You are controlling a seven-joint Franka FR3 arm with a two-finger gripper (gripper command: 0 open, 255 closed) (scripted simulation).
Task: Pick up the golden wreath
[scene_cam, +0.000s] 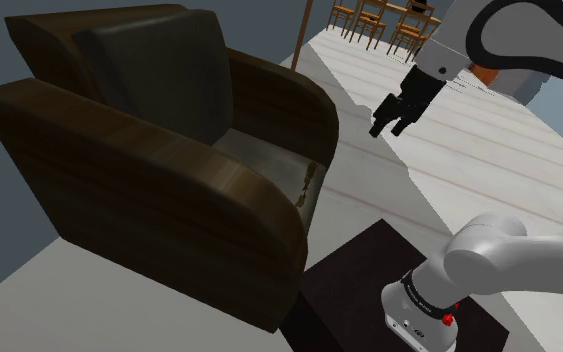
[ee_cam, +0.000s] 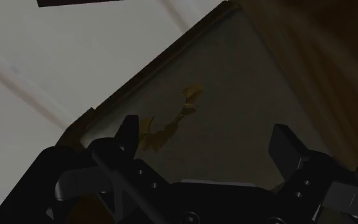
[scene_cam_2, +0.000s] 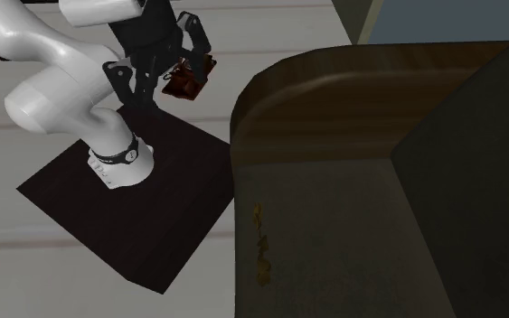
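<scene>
One golden wreath (ee_cam: 171,121), one armchair (scene_cam: 169,150), one gripper (ee_cam: 207,130).
The thin, leafy wreath lies at the seat's near edge (rounded, glossy brown arms either side); the gripper hangs clear, fingers spread, empty.

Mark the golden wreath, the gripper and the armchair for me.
golden wreath (ee_cam: 170,127), wrist view, middle of its leafy strand.
gripper (scene_cam: 389,127), shoulder view, midway between its open fingertips.
armchair (scene_cam: 139,145), shoulder view, top of the near armrest.
</scene>
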